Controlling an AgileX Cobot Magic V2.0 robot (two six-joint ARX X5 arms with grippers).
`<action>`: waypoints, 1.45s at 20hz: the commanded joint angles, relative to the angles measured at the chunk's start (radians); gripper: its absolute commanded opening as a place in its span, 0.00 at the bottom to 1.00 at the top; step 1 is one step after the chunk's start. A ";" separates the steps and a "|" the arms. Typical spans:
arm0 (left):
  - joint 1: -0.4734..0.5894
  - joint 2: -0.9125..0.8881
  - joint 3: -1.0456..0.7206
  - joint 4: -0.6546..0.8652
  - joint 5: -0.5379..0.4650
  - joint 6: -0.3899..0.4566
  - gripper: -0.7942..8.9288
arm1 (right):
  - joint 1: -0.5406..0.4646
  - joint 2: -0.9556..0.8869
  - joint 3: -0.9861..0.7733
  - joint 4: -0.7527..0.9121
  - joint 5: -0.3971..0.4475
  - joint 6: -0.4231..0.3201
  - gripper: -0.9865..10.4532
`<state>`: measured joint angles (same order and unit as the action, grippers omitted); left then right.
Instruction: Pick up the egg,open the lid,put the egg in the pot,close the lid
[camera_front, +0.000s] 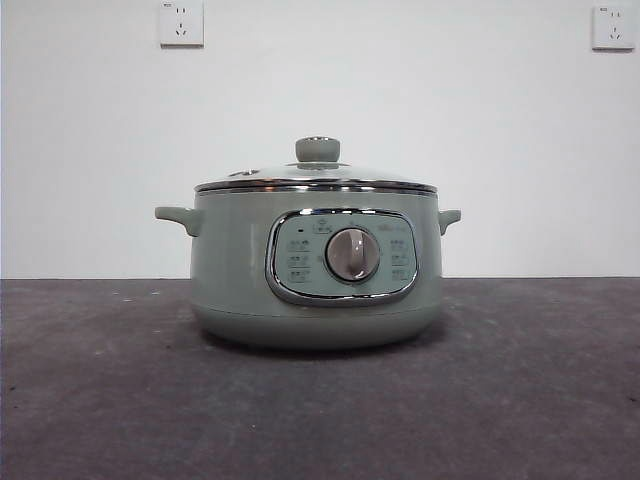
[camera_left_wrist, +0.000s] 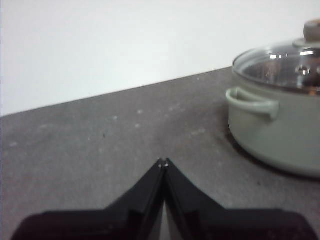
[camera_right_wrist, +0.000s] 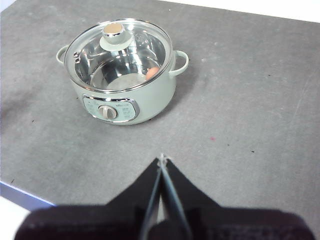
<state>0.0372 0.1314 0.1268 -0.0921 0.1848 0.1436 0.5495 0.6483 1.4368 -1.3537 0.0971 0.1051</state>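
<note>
Lid (camera_front: 316, 178) sits on pot (camera_front: 316, 270) w/ egg (camera_right_wrist: 152, 73) inside (seen thru glass). Left gripper (camera_left_wrist: 163, 161) & right gripper (camera_right_wrist: 162, 158) both pressed together, empty, well apart from pot.

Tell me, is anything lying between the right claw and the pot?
Nothing: the right wrist view shows only bare grey table between the right claw and the pot.

front: low, level, near | wrists: higher, only right one farther | shared: pot (camera_front: 316, 280)
</note>
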 joint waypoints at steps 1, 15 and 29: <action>0.003 -0.047 -0.058 0.010 -0.009 -0.035 0.08 | 0.001 -0.002 -0.006 -0.024 0.001 0.000 0.09; 0.003 -0.115 -0.119 -0.064 -0.028 -0.121 0.08 | 0.001 0.002 -0.006 -0.024 0.001 0.000 0.09; 0.003 -0.115 -0.119 -0.064 -0.029 -0.121 0.08 | -0.129 -0.062 -0.013 -0.013 0.023 -0.090 0.09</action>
<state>0.0372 0.0158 0.0181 -0.1627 0.1593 0.0322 0.4274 0.5968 1.4303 -1.3533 0.1162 0.0490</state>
